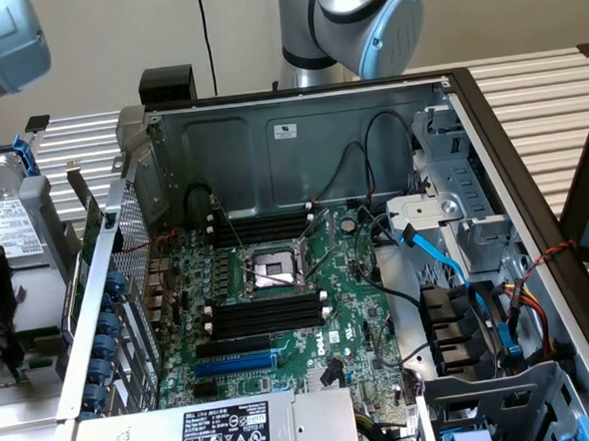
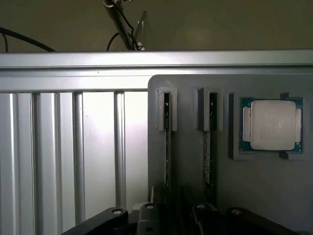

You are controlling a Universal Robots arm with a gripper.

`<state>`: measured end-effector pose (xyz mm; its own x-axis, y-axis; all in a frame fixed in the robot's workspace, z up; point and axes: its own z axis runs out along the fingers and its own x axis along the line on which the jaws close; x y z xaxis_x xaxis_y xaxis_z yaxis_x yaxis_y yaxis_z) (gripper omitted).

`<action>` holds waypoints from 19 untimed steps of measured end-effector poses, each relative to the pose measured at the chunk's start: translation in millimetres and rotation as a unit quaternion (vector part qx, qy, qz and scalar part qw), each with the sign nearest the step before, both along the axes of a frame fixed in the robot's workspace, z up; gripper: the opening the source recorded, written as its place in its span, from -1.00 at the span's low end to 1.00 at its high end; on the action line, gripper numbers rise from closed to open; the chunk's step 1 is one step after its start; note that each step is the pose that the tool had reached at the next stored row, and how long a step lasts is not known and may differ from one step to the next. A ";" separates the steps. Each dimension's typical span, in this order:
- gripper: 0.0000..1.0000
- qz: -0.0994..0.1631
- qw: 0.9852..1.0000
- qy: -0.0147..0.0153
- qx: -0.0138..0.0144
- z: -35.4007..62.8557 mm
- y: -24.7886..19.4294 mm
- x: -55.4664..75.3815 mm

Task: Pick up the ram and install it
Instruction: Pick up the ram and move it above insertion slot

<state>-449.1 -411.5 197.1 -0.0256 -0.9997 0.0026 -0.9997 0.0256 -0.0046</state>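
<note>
Gripper (image 2: 172,218) hovers close over the ram (image 2: 167,156), stood edge-up in a grey holder (image 2: 188,161), probably for grasping from above; jaw state I cannot tell.

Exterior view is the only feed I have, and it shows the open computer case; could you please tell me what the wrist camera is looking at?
Observer: It looks at a grey holder that rests on a ribbed metal surface.
Operator: Thank you. Is the ram in it?
Observer: Two thin boards that look like ram stand on edge in separate slots: the near stick next to a processor, and the far stick one slot further from it.
Operator: A processor as well?
Observer: Yes, the processor lies flat in a square recess of the same holder.
</note>
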 end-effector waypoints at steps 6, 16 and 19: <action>-0.73 -0.002 1.000 0.000 0.000 11.8 -1.9 -0.1; -0.73 -0.002 1.000 0.000 0.000 57.4 -6.6 0.0; -0.73 -0.001 1.000 0.000 0.000 71.0 -7.7 0.1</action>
